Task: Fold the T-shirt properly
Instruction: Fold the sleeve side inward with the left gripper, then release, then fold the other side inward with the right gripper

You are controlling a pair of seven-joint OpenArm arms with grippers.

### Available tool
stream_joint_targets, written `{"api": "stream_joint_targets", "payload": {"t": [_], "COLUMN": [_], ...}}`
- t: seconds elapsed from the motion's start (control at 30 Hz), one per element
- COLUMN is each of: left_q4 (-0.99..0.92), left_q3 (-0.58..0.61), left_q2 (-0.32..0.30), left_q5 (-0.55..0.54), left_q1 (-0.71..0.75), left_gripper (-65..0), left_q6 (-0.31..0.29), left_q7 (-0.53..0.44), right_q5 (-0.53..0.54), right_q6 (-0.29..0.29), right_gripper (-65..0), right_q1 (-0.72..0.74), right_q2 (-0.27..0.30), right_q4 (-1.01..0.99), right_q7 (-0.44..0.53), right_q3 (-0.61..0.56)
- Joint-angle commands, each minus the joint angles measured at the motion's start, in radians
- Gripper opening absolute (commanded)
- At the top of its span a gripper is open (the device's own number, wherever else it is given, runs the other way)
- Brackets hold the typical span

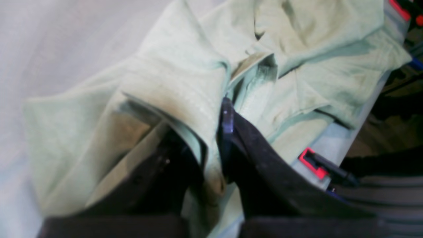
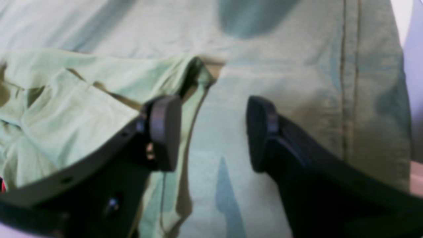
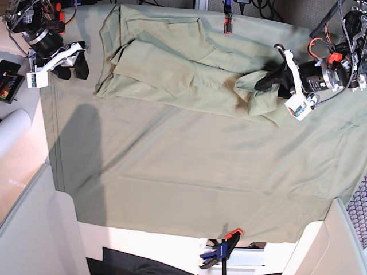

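The pale sage-green T-shirt (image 3: 172,63) lies crumpled and partly folded at the far middle of the table. It also shows in the left wrist view (image 1: 185,79) and the right wrist view (image 2: 66,105). My left gripper (image 3: 266,80) is at the shirt's right end. In the left wrist view this gripper (image 1: 205,138) is shut on a bunched fold of the shirt. My right gripper (image 3: 73,70) is off the shirt's left end, apart from it. In its own view it (image 2: 213,132) is open and empty above the flat cloth sheet (image 2: 224,172).
The large same-coloured sheet (image 3: 189,177) covers the table, with its stitched hem (image 2: 350,99) near my right gripper. Orange clamps hold it at the far edge (image 3: 227,24) and near edge (image 3: 226,246); one shows by my left gripper (image 1: 312,162). A white roll (image 3: 14,129) lies left.
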Motion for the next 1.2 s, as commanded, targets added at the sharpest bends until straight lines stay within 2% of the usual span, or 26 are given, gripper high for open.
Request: {"api": "stream_joint_targets", "payload": {"t": [0.0, 0.1, 0.13, 0.17, 0.33, 0.47, 0.67, 0.8, 0.97, 1.17], "left_q4": [0.015, 0.015, 0.015, 0.016, 0.016, 0.018, 0.024, 0.024, 0.024, 0.024], "left_q3": [-0.008, -0.008, -0.008, -0.008, -0.008, -0.013, -0.088, -0.130, -0.143, -0.145], "left_q2": [0.000, 0.029, 0.041, 0.055, 0.126, 0.132, 0.095, 0.041, -0.019, -0.034], "left_q5": [-0.024, -0.064, -0.080, -0.091, -0.118, -0.190, -0.196, -0.196, -0.195, -0.195], "left_q1": [-0.012, -0.011, -0.011, -0.012, -0.047, -0.087, -0.091, -0.091, -0.091, -0.091], "left_gripper": [-57.2, -33.5, -28.5, -27.1, -27.2, -27.2, -27.2, -27.2, -27.2, -27.2], "left_q6": [0.000, 0.000, 0.000, 0.000, 0.000, -0.002, -0.004, -0.004, -0.004, -0.004], "left_q7": [-0.029, -0.019, -0.019, -0.021, -0.009, 0.055, 0.066, 0.066, 0.070, 0.069], "right_q5": [0.012, 0.011, 0.011, 0.009, 0.008, 0.011, 0.038, 0.029, 0.050, 0.072], "right_q6": [0.002, 0.002, 0.002, 0.002, 0.002, 0.001, 0.001, 0.001, 0.001, 0.004], "right_gripper": [-33.1, -33.1, -33.1, -33.1, -33.1, -33.1, -32.5, -24.5, -24.4, -24.5], "right_q1": [0.007, 0.006, 0.004, 0.002, -0.001, -0.002, -0.023, -0.023, -0.023, -0.023], "right_q2": [0.014, 0.014, 0.014, 0.014, 0.011, -0.005, -0.077, -0.120, -0.138, -0.168], "right_q4": [0.015, 0.015, 0.015, 0.015, 0.015, 0.014, -0.006, -0.040, -0.111, -0.154], "right_q7": [0.023, 0.023, 0.023, 0.023, 0.018, 0.010, 0.011, 0.012, 0.011, 0.001], "right_q3": [0.006, 0.006, 0.006, 0.006, 0.006, 0.009, 0.009, 0.009, 0.009, 0.000]}}
